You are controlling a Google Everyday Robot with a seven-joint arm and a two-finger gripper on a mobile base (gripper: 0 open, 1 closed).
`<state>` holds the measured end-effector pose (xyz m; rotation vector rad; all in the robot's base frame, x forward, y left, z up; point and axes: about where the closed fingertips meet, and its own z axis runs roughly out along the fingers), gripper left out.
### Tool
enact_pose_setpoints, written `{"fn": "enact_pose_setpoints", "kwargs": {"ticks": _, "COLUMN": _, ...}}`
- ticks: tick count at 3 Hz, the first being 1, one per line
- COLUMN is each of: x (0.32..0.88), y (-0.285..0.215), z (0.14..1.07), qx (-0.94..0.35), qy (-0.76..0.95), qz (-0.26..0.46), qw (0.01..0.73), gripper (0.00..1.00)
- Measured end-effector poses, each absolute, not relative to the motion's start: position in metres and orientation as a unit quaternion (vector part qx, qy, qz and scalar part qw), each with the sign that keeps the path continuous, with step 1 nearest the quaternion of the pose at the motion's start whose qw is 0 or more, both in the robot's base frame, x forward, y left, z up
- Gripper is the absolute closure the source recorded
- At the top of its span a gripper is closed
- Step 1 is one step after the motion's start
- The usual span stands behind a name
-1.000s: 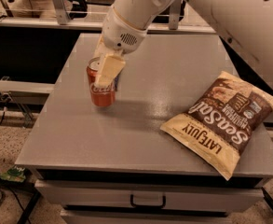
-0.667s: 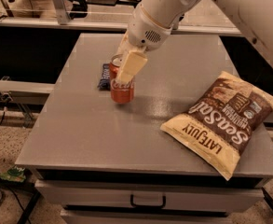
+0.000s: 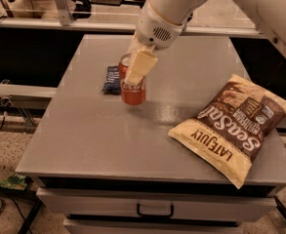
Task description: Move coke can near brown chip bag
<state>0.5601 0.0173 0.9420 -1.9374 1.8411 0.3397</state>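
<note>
The hand, over the counter, clamps the upright can; the bag lies well apart at four o'clock.

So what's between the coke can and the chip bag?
Nothing, just bare grey table, in the camera view. The claw grips the coke can, apart from the brown chip bag.

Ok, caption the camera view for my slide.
Gripper, jaws shut on the coke can, holds it at the grey table's middle, apart from the brown chip bag.
</note>
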Motion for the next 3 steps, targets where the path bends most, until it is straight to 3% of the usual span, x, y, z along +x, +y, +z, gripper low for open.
{"fn": "enact_pose_setpoints", "kwargs": {"ticks": 3, "x": 0.541, "y": -0.048, "z": 0.97, "qx": -0.613, "qy": 0.751, "qz": 0.052, "qw": 0.239, "gripper": 1.0}}
